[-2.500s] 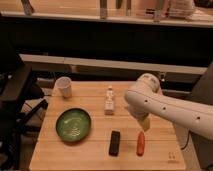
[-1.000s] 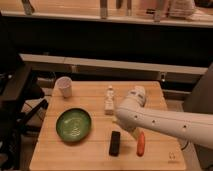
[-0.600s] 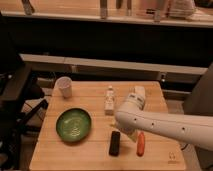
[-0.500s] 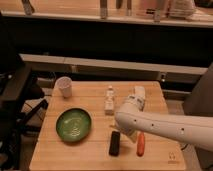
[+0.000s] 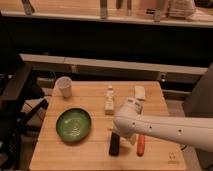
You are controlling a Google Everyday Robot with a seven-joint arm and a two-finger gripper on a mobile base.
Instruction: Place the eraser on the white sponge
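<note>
The black eraser (image 5: 114, 145) lies flat on the wooden table (image 5: 80, 157), near the front edge. My gripper (image 5: 121, 134) hangs at the end of the white arm that reaches in from the right. It is just above the eraser's far end, open, with nothing in it. The arm's bulk hides the eraser's top part. The white sponge (image 5: 139, 93) lies at the back right of the table, just beyond the arm.
An orange carrot-shaped thing (image 5: 141, 145) lies just right of the eraser. A white bottle-like figure (image 5: 109, 100) stands mid-table. There is a green bowl (image 5: 73, 124) at the left and a white cup (image 5: 64, 87) at the back left. A dark chair sits left of the table.
The arm has swung left and lowered, bringing the gripper from near the sponge and carrot down over the eraser. The things on the table have not moved.
</note>
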